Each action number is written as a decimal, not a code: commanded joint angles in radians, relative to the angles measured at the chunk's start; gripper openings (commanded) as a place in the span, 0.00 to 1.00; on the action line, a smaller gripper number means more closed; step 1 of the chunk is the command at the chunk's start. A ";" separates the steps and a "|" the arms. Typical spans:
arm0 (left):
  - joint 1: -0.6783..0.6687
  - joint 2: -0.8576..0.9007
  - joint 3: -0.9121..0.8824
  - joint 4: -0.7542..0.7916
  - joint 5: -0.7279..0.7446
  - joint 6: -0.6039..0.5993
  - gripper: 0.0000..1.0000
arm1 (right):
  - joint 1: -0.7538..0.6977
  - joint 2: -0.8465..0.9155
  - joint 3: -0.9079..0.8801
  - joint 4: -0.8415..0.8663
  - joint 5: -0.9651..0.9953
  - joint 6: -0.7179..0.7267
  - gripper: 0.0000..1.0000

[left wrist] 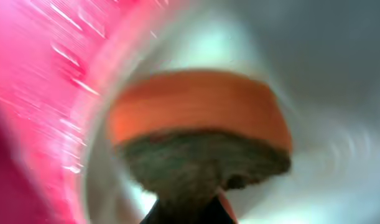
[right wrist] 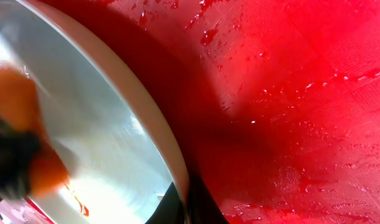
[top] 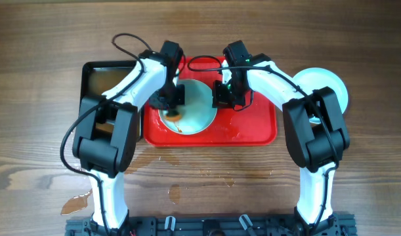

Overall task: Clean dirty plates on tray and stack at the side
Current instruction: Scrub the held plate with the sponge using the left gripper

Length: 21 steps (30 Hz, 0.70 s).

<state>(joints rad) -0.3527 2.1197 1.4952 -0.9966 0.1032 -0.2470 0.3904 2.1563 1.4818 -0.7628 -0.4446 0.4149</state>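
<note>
1 plate [top: 199, 105] is mid-scrub: our left hand [top: 170, 100] pinches the sponge [left wrist: 199, 124], our right hand [top: 221, 97] its rim; next we should scrub its orange streak [top: 177, 122].

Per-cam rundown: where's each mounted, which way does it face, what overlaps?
Overhead: above table, facing straight down; both arms, left gripper, right gripper, tray, plate.
Left wrist: on left arm, blurred close-up of sponge on plate; dark finger below.
Right wrist: on right arm, along plate rim and wet tray; own fingers pinch rim.
Shared: plate, tray, sponge in all three.
</note>
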 commanded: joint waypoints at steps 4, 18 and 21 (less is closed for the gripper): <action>-0.088 0.091 -0.081 -0.015 0.206 0.229 0.04 | 0.002 0.049 -0.002 0.010 0.025 0.007 0.04; -0.071 0.091 -0.082 -0.103 -0.415 -0.460 0.04 | 0.002 0.049 -0.002 0.010 0.026 0.004 0.04; -0.071 0.091 -0.082 -0.111 -0.326 -0.369 0.04 | 0.002 0.049 -0.002 0.014 0.026 0.004 0.04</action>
<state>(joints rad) -0.4381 2.1239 1.4727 -1.1255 -0.2764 -0.6804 0.4122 2.1654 1.4818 -0.7490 -0.4858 0.4217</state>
